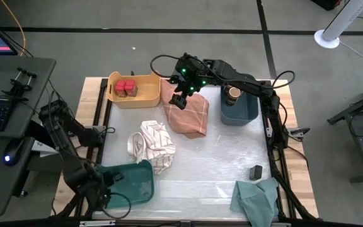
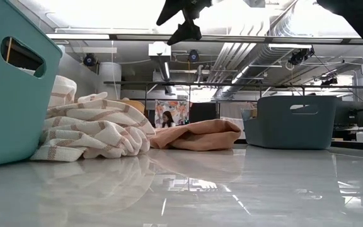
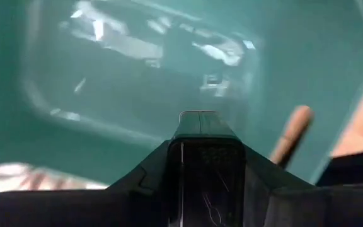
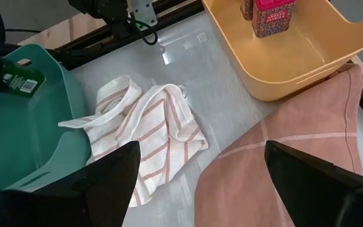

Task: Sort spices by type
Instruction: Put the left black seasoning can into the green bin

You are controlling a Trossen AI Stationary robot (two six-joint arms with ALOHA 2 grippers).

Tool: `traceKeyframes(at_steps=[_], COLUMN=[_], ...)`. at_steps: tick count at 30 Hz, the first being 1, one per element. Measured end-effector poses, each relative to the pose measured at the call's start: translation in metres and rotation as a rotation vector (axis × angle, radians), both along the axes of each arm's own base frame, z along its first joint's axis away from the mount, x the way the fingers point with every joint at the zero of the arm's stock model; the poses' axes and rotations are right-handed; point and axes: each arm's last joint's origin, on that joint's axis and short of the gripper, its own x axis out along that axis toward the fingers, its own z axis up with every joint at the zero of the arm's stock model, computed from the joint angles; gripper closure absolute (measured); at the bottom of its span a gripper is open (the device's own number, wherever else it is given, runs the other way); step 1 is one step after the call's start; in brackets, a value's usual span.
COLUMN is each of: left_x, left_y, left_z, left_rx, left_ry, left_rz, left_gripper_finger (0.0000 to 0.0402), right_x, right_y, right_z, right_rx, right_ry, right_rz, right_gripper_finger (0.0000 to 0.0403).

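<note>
"Grippers first, then the target. What have you got?"

"My right gripper (image 1: 180, 96) hangs above the orange cloth (image 1: 191, 116), fingers wide apart with nothing between them. The left gripper (image 1: 113, 184) is above the teal bin (image 1: 140, 189) at the near left corner. Its own camera shows only a dark shape against the bin wall; its fingers are part open, but I can't tell whether it holds anything."

"Which spice is loose?"

"I can see just one, the black block (image 1: 256, 171). It sits on the bare desk (image 1: 219, 157) towards the near right corner, just beside the green cloth (image 1: 257, 197). The red tins (image 1: 126, 87) are in the yellow bin (image 1: 145, 94), and a tan-topped jar (image 1: 234, 93) is in the blue bin (image 1: 244, 112)."

"How does the block lie from your right gripper?"

"Well apart. It's off to the right and back towards the near edge, close to that arm's own base. I'd judge the right arm the nearer one, since the left would have to cross the whole desk. The right arm would need to fold back on itself to get there."

"Long axis?"

"From overhead the block is too small for me to call. I'd want the wrist camera over it before choosing how to turn the fingers. The cloth edge is close, so snagging it is my worry."
</note>
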Motion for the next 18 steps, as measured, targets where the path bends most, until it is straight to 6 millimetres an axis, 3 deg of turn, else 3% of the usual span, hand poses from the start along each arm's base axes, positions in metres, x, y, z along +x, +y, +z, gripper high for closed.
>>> traceKeyframes(at_steps=[7, 18], left_x=[-0.018, -0.019], left_y=[-0.005, -0.006], left_z=[-0.022, -0.039], left_rx=[0.031, 0.01], left_ry=[0.036, 0.021], left_rz=[-0.213, -0.163], left_gripper_finger=[0.0295, 0.0283], right_x=[0.0, 0.002], right_y=[0.0, -0.001], right_z=[0.0, 0.002], right_rx=[0.003, 0.018], right_ry=[0.0, -0.022], right_rz=[-0.018, -0.042], right_gripper_finger=[0.0066, 0.0066])
